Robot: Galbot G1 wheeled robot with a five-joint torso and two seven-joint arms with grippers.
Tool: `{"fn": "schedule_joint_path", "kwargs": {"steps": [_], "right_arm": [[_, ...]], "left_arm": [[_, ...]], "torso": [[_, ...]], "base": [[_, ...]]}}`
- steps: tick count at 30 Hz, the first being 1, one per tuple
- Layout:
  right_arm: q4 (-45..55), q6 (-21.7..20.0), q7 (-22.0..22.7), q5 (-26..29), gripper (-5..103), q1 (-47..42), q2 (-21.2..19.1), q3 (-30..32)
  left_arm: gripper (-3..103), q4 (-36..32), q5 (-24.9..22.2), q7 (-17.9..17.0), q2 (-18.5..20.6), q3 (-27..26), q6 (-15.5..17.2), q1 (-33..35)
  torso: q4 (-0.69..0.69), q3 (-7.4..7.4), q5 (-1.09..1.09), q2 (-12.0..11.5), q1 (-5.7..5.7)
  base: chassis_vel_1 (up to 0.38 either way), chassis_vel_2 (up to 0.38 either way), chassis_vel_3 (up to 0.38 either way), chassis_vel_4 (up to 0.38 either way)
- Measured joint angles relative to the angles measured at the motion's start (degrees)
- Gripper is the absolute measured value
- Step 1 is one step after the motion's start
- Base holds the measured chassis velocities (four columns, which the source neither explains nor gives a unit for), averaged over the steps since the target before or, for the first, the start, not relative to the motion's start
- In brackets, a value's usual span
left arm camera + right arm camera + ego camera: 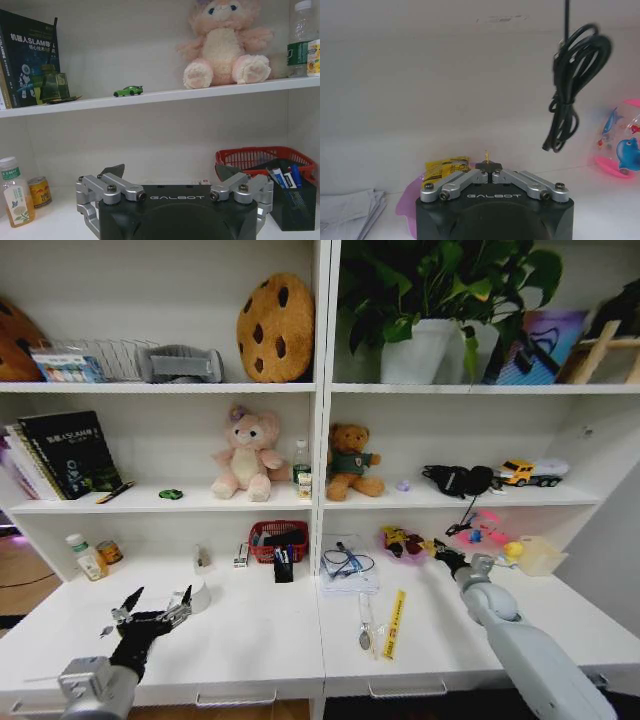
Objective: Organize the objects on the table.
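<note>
Head view first: we see our left gripper [152, 606] hovering well above the white desk top [250, 640], out toward the desk's left front, jaws spread wide and holding nothing. Just beyond its fingertips sits a small white round object [199, 594] we can't make out clearly. Behind it, against the back wall of the desk, stands the red mesh plastic basket [277, 539], with the black mesh pen holder [284, 565] of blue and black pens directly in front of it.

Left wrist view backs this up: both silver-linked fingers [111, 187] stand far apart with bare air between them, and the red basket and pen holder sit ahead near one finger. On the shelf above the basket's level we spot the tiny green toy car [128, 91], parked between the dark book [27, 57] and the pink plush bunny [227, 45]. A clear juice bottle with a green label [15, 199] and an orange can [40, 191] stand together by the side wall, well apart from the basket.

Over to our right gripper [447, 557]: it reaches far to the right of the basket, tip down at a pink dish of small sweets [403, 543]. In the right wrist view its jaws are pressed together, a small yellow piece caught at the tips, a yellow wrapper [445, 167] just beside them.
</note>
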Motion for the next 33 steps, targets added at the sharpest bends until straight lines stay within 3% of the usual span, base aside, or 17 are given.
{"fn": "schedule_joint_path", "kwargs": {"steps": [14,21,23,27,28,30,33], "right_arm": [[-11.7,5.4,-3.5,-2.6,0,9.9,2.2,-6.8],[-12.8,8.3,-4.3,-3.9,0,8.7,3.1,-7.7],[-12.7,9.6,-3.3,-5.3,16,7.9,3.5,-7.7],[-12.4,9.7,-2.2,-5.8,21,7.5,3.6,-7.1],[-11.7,9.7,-1.8,-6.4,33,6.8,3.5,-6.5],[-7.5,10.0,-1.5,-8.3,43,2.9,2.5,-3.9],[-1.3,10.1,-1.0,-9.2,49,-2.0,1.1,-1.0]], "left_arm": [[100,0.0,0.0,0.0,0.0,0.0,0.0,0.0],[100,0.0,0.0,0.0,0.0,0.0,0.0,0.0],[100,0.0,0.0,0.0,0.0,0.0,0.0,0.0],[100,0.0,0.0,0.0,0.0,0.0,0.0,0.0],[100,0.0,0.0,0.0,0.0,0.0,0.0,0.0],[100,0.0,0.0,0.0,0.0,0.0,0.0,0.0],[100,0.0,0.0,0.0,0.0,0.0,0.0,0.0]], "torso": [[0.01,0.0,-0.01,0.0,0.0],[0.0,0.0,0.01,0.0,0.0],[0.0,0.0,0.0,0.0,0.0],[0.01,0.0,0.0,0.0,0.0],[0.01,0.0,0.0,0.0,0.0],[0.01,0.0,0.01,0.0,0.01],[-0.01,0.0,-0.01,0.0,0.0]], "base": [[0.0,0.0,0.0,0.0],[0.0,0.0,0.0,0.0],[0.0,0.0,0.0,0.0],[0.0,0.0,0.0,0.0],[0.0,0.0,0.0,0.0],[0.0,0.0,0.0,0.0],[0.0,0.0,0.0,0.0]]}}
